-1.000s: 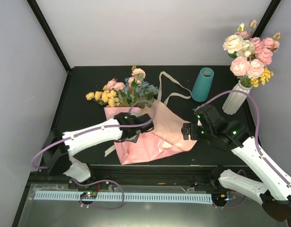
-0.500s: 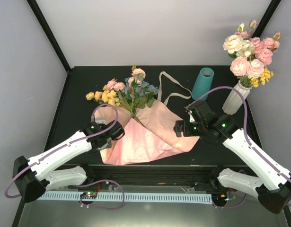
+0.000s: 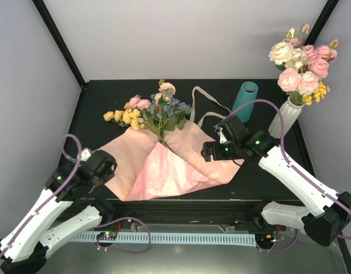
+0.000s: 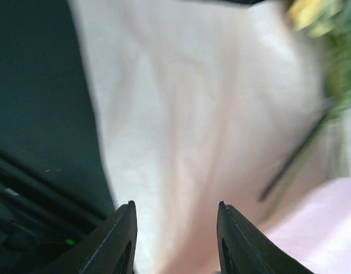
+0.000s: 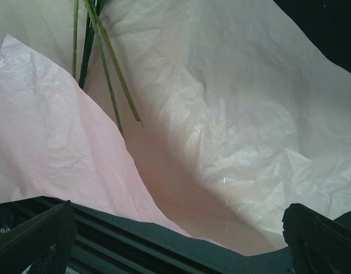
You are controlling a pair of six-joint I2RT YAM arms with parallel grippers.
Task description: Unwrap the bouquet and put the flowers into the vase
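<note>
The bouquet lies unwrapped. Its pink paper [image 3: 164,165] is spread flat on the black table, and the flowers [image 3: 152,111] lie on its far part with their stems [image 5: 107,63] pointing toward me. The cream ribbon [image 3: 208,108] lies loose behind the paper. The teal vase [image 3: 244,101] stands upright at the back right. My left gripper [image 3: 109,171] is at the paper's left corner, jaws apart and holding nothing [image 4: 175,217]. My right gripper [image 3: 212,147] hangs wide open above the paper's right part [image 5: 232,114].
A white ribbed vase [image 3: 285,120] with large pink and cream roses stands right of the teal vase. Black frame posts rise at the back corners. The table's near edge [image 5: 164,240] runs just below the paper.
My left arm drew back to the left and toward the near edge, pulling the paper's left flap flat, then its jaws opened and let go. My right gripper shifted slightly left and farther back.
</note>
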